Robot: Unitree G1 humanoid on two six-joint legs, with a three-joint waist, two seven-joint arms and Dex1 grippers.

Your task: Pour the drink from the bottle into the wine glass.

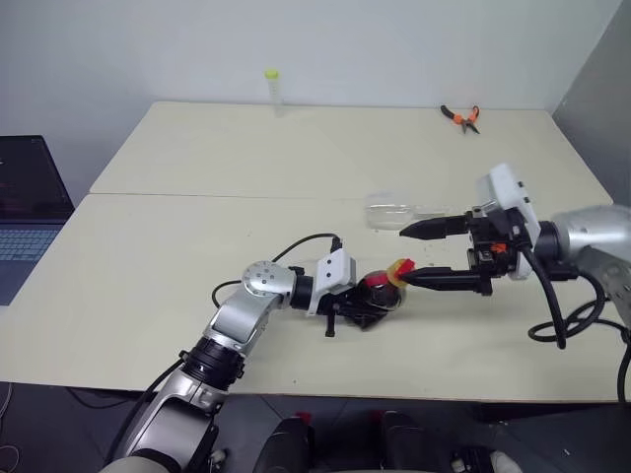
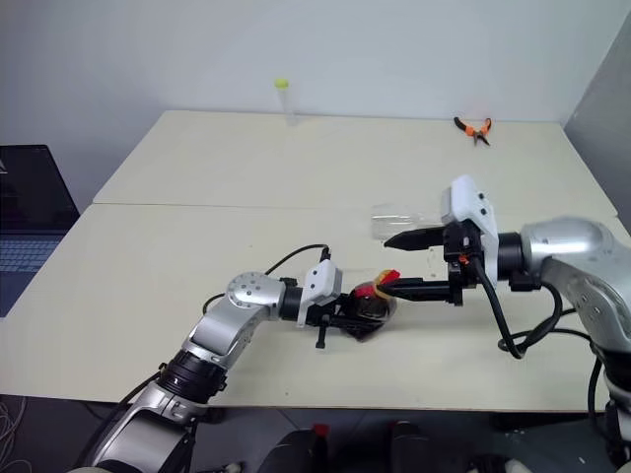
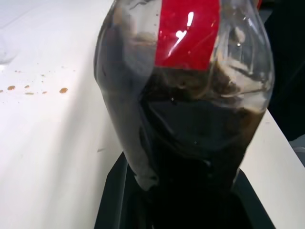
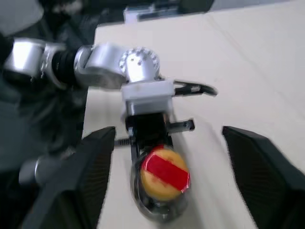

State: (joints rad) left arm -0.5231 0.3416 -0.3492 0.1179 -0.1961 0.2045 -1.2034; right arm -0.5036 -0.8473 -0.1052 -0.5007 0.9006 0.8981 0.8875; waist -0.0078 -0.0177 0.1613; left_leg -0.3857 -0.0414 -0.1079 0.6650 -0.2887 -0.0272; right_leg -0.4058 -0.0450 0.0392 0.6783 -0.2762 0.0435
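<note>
1. The left gripper (image 2: 360,310) is clamped tight on the body of the bottle (image 1: 380,293), which is tipped over so its neck points toward the robot's right.
2. The bottle sits low over the table (image 1: 148,286), near the front edge at about 6 o'clock from the table's middle. I cannot tell whether it touches the surface.
3. The drink (image 3: 190,138) is dark and lies pooled inside the bottle; a red label band shows above it in the left wrist view.
4. The yellow cap (image 4: 164,174) is on the bottle and faces the right gripper.
5. The right gripper (image 1: 424,254) has its fingers spread wide, holding nothing. One finger is above the cap and one is level with it, just beside it.
6. The wine glass (image 1: 389,210) lies on its side at 12 o'clock from the bottle, just behind the right gripper's upper finger.
7. A slim tube (image 1: 272,89) stands at the far edge, at about 11 o'clock.
8. Orange-handled pliers (image 1: 460,117) lie at about 1 o'clock.
9. A laptop (image 1: 25,212) sits off the table at 9 o'clock.
</note>
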